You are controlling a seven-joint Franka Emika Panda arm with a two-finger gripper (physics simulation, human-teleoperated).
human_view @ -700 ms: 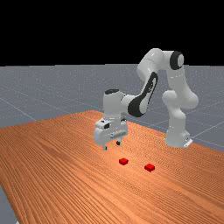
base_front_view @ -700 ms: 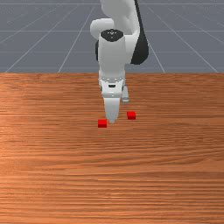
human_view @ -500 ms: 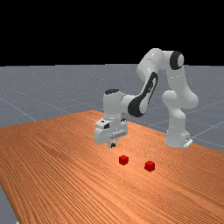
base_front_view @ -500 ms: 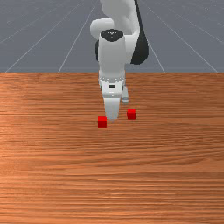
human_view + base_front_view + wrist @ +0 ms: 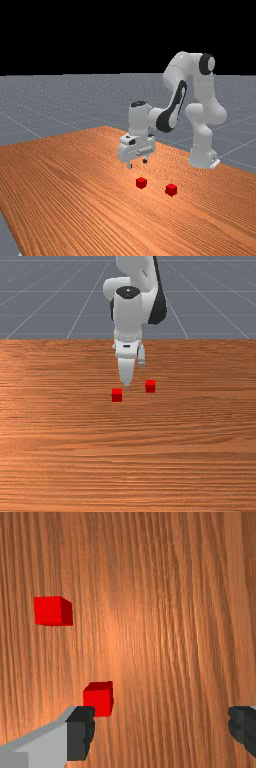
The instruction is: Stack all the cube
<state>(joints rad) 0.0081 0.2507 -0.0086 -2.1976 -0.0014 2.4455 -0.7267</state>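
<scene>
My gripper (image 5: pixel 137 163) is open in the far view, raised above the table, with nothing between its fingers. One red cube (image 5: pixel 141 183) sits on the table below it, at the front view's left; the other red cube (image 5: pixel 171 190) lies farther to the front view's right. From the front, the gripper tip (image 5: pixel 126 385) appears between the left cube (image 5: pixel 117 396) and the right cube (image 5: pixel 150 386). The wrist view has the gripper (image 5: pixel 161 728) with fingers wide apart; one fingertip slightly overlaps the nearer cube (image 5: pixel 98 701), and the other cube (image 5: pixel 49 611) is farther away.
Both cubes rest apart on the wooden table (image 5: pixel 128 456), with bare wood around them. The arm's base (image 5: pixel 202 157) stands at the far view's right, and the forearm reaches from there above the table.
The fingers, together half a second ago, now stand apart. My hand has moved back toward the arm's base. Both cubes look taller above the table than in the earliest frames, at the same spots.
</scene>
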